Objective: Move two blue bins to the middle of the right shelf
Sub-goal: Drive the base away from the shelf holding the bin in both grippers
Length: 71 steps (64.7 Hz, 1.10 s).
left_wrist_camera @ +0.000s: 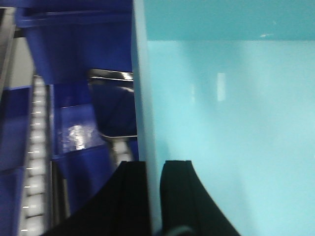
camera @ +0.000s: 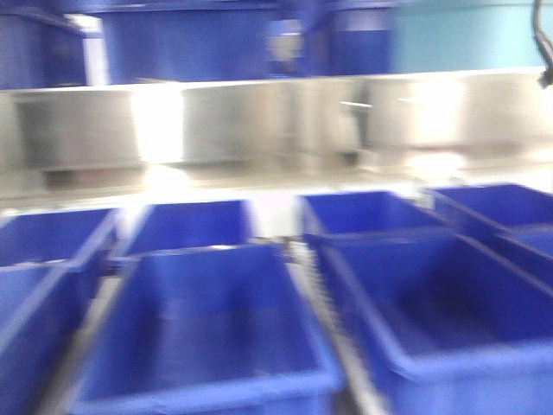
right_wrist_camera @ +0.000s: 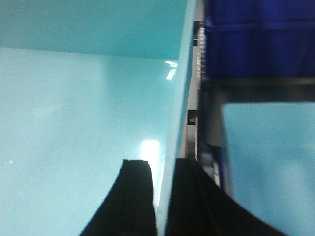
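A light blue bin point(left_wrist_camera: 231, 108) is held between both arms. My left gripper point(left_wrist_camera: 153, 164) is shut on the bin's left wall point(left_wrist_camera: 143, 98), one finger outside and one inside. In the right wrist view the same kind of light blue bin point(right_wrist_camera: 83, 118) fills the left, and my right gripper point(right_wrist_camera: 161, 162) is shut on its right wall point(right_wrist_camera: 178, 98). The blurred front view shows a light blue bin point(camera: 458, 35) at the top right, on the upper level. Neither gripper shows in that view.
Several dark blue bins point(camera: 207, 328) stand in rows on roller tracks point(left_wrist_camera: 35, 162) below a steel shelf front point(camera: 276, 121). More dark blue bins point(camera: 190, 39) sit on the upper level. Another light blue surface point(right_wrist_camera: 268, 167) lies right of my right gripper. A dark cable point(camera: 544, 43) hangs at the top right.
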Each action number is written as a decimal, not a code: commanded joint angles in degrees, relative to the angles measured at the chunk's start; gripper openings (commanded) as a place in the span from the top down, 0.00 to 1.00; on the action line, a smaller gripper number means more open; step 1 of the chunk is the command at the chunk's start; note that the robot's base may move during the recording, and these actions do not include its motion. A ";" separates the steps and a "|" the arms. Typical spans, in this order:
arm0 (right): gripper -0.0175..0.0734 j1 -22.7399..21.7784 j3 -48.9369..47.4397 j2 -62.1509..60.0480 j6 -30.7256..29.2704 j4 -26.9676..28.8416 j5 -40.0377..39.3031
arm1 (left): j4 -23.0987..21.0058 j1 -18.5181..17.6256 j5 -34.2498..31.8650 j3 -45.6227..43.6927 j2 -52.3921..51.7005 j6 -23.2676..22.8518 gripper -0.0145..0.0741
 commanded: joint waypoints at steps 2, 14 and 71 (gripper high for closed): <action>0.98 -0.33 -0.45 -1.07 -1.00 -0.19 -2.58 | -0.52 0.09 -2.43 -0.70 -0.99 0.34 0.96; 0.98 -0.33 -0.45 -1.07 -1.00 -0.19 -2.58 | -0.52 0.09 -2.43 -0.70 -0.99 0.34 0.96; 0.98 -0.33 -0.45 -1.07 -1.00 -0.19 -2.58 | -0.52 0.09 -2.43 -0.70 -0.99 0.34 0.96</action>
